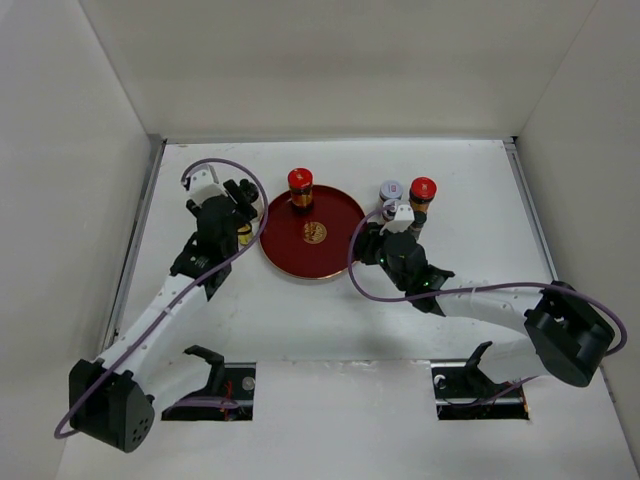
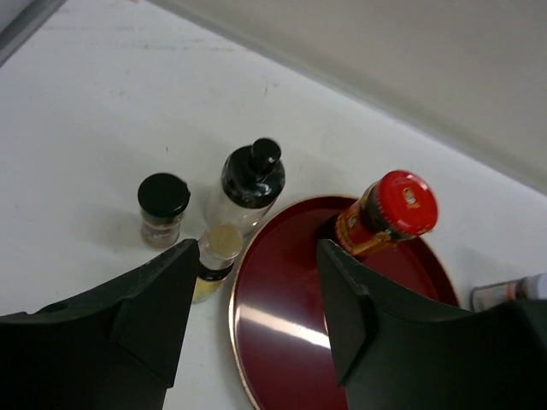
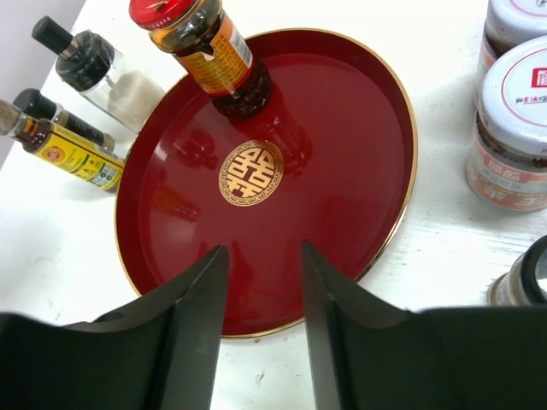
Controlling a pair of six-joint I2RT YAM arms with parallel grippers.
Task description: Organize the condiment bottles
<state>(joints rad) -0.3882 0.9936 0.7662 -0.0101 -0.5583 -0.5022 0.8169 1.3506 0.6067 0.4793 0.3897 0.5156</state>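
Observation:
An amber red-capped jar [image 1: 300,186] stands at the back of the round red tray [image 1: 330,255]. In the left wrist view it [image 2: 386,213] is past my right finger. My left gripper [image 2: 256,260] is open and empty over the tray's left rim [image 2: 235,316]; in the top view it [image 1: 243,197] is left of the tray. Beside that rim stand a slim yellowish bottle [image 2: 214,256], a clear black-capped bottle [image 2: 248,184] and a small black-capped jar [image 2: 162,209]. My right gripper [image 3: 263,254] is open and empty at the tray's right edge. White-lidded jars [image 3: 513,128] stand to the tray's right.
Right of the tray in the top view stand a white-lidded jar [image 1: 391,190] and another red-capped jar [image 1: 422,190]. A dark-lidded jar [image 3: 526,278] shows at the right edge of the right wrist view. White walls enclose the table at the back and on both sides.

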